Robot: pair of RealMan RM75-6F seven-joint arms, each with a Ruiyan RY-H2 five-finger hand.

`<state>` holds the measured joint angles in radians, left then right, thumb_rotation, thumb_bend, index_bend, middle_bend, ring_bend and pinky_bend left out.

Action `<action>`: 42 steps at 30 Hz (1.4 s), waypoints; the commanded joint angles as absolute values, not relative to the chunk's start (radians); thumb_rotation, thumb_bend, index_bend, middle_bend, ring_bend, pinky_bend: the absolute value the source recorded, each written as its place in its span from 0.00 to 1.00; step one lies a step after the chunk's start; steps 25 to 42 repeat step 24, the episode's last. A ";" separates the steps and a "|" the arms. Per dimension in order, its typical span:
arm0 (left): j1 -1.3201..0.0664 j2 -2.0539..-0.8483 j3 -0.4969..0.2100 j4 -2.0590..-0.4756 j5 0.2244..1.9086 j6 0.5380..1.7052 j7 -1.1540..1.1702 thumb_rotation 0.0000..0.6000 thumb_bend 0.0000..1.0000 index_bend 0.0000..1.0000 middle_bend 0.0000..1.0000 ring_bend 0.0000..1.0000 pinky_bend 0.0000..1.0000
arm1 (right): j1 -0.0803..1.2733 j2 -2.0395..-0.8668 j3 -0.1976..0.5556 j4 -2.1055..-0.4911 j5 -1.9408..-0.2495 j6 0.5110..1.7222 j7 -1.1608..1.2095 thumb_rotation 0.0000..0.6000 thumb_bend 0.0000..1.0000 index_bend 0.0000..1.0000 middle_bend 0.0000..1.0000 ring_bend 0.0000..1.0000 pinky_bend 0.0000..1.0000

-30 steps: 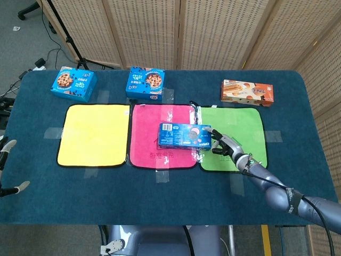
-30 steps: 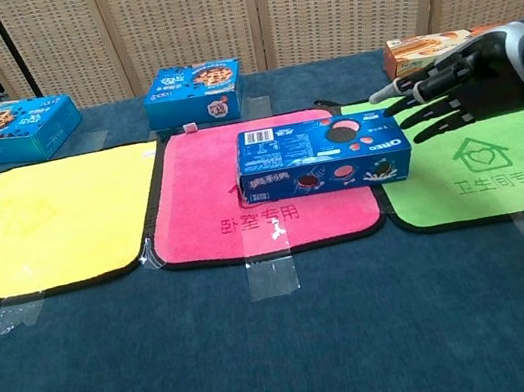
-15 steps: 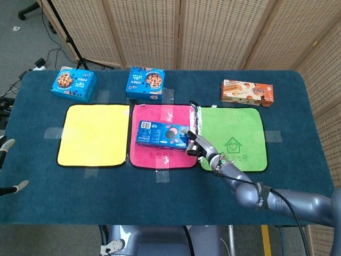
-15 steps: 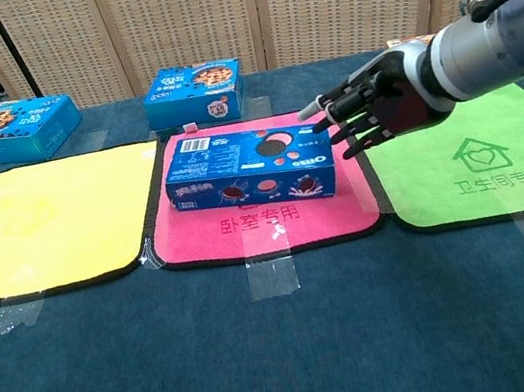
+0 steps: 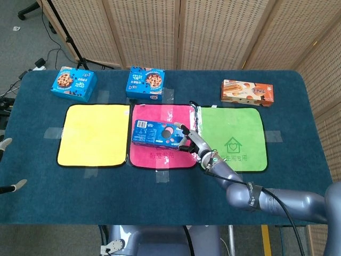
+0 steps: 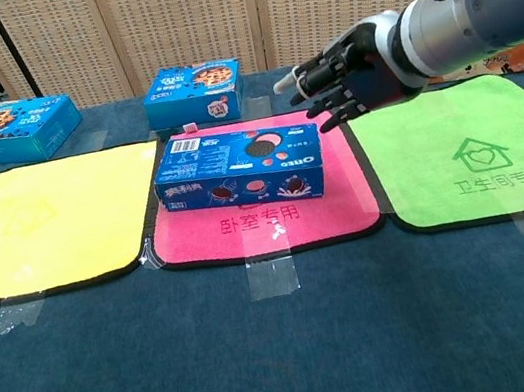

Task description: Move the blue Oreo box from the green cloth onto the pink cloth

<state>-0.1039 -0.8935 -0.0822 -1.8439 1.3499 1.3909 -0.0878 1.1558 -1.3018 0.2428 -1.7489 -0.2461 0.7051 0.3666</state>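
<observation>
Chest view: blue Oreo box point(image 6: 240, 168) lying flat at centre frame on the pink cloth point(image 6: 266, 218), long side across, left end reaching toward the cloth's left edge. Right robot hand point(image 6: 354, 83) hovering right of centre, above the box's right end, fingers point(image 6: 321, 72) spread apart and pointing left, holding nothing, apart from the box. Green cloth point(image 6: 469, 159) at the right, bare but for its printed house mark. Yellow cloth point(image 6: 44, 224) at the left. Two light-blue cookie boxes at the far edge: one point(image 6: 17, 129) at upper left, one point(image 6: 200, 92) just behind the pink cloth. Orange box point(image 6: 512, 58) mostly hidden behind the right arm.

Head view: same box point(image 5: 159, 134) mid-frame on the pink cloth point(image 5: 160, 154), right robot hand point(image 5: 193, 142) just beside its right end, arm running off to lower right. Orange box point(image 5: 248, 91) plain at upper right on the dark blue tabletop point(image 5: 160, 197). Left robot hand point(image 5: 6, 165) only partly showing at the left edge, fingertips visible; spread apart.
</observation>
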 commanded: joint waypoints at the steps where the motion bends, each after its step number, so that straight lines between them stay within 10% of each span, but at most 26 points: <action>1: -0.104 -0.894 -0.082 -1.843 1.352 1.391 -0.088 1.00 0.00 0.00 0.00 0.00 0.00 | 1.054 -1.230 0.251 -1.882 -0.489 0.903 0.300 1.00 0.30 0.03 0.00 0.00 0.04; 2: -0.104 -0.895 -0.081 -1.843 1.353 1.392 -0.087 1.00 0.00 0.00 0.00 0.00 0.00 | 1.026 -1.218 0.236 -1.913 -0.566 0.975 0.265 1.00 0.09 0.03 0.00 0.00 0.04; 4: -0.103 -0.896 -0.079 -1.844 1.358 1.394 -0.083 1.00 0.00 0.00 0.00 0.00 0.00 | 0.967 -1.201 0.190 -1.962 -0.730 1.127 0.181 1.00 0.00 0.03 0.00 0.00 0.03; 14: -0.108 -0.928 -0.070 -1.826 1.380 1.401 -0.029 1.00 0.00 0.00 0.00 0.00 0.00 | 0.581 -1.209 -0.121 -1.748 -1.393 1.750 -0.169 1.00 0.00 0.00 0.00 0.00 0.02; 42: -0.117 -0.971 -0.075 -1.806 1.390 1.413 0.013 1.00 0.00 0.00 0.00 0.00 0.00 | 0.384 -1.294 -0.121 -1.525 -1.474 1.861 -0.083 1.00 0.00 0.00 0.00 0.00 0.00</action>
